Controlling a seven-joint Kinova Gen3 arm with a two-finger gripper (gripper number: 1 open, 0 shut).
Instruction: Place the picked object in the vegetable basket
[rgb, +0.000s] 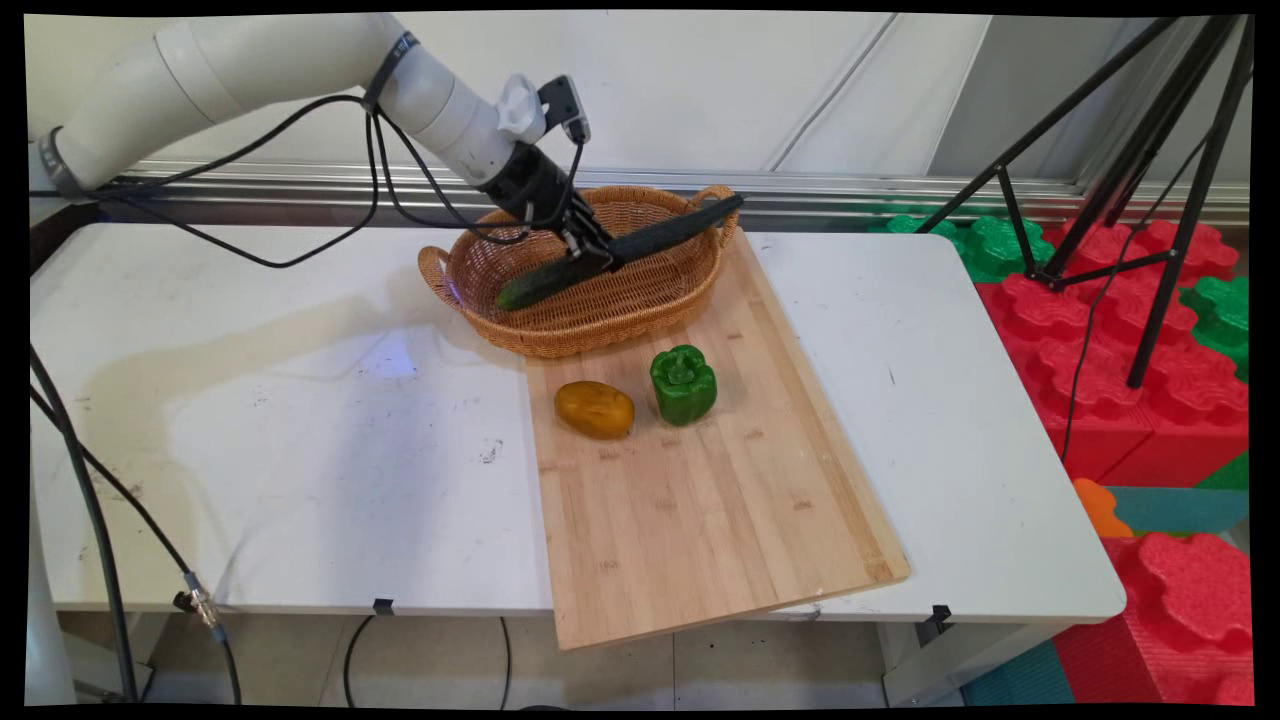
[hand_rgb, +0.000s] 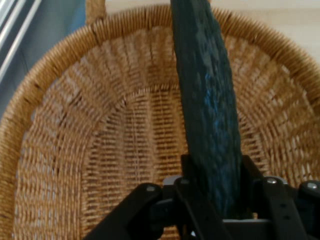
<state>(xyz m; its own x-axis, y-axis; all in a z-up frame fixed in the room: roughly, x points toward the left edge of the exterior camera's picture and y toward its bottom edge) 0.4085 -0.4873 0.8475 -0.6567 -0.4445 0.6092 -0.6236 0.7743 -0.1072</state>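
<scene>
The gripper (rgb: 597, 252) is closed on a cucumber (rgb: 620, 251), its fingers clamped on either side near the middle, as the hand view shows. The cucumber hangs tilted over the basket (rgb: 585, 320): its lower end is down inside the wicker bowl, and its upper end juts past the far-right handle. It appears to be lifted clear of the basket floor, though the main view does not settle whether the low tip touches the weave. On the board (rgb: 700, 500), just in front of the basket, stand a pepper (rgb: 684, 384) and a potato (rgb: 595, 409), close together but apart, neither touched by the arm. So one vegetable is in hand at the basket and two lie outside it on the board. In the hand view the cucumber's lower end is cut off behind the linkage, and the fingertips (hand_rgb: 187, 175) are mostly hidden by its skin. The board's near corner overhangs the table (rgb: 300, 450) edge.
</scene>
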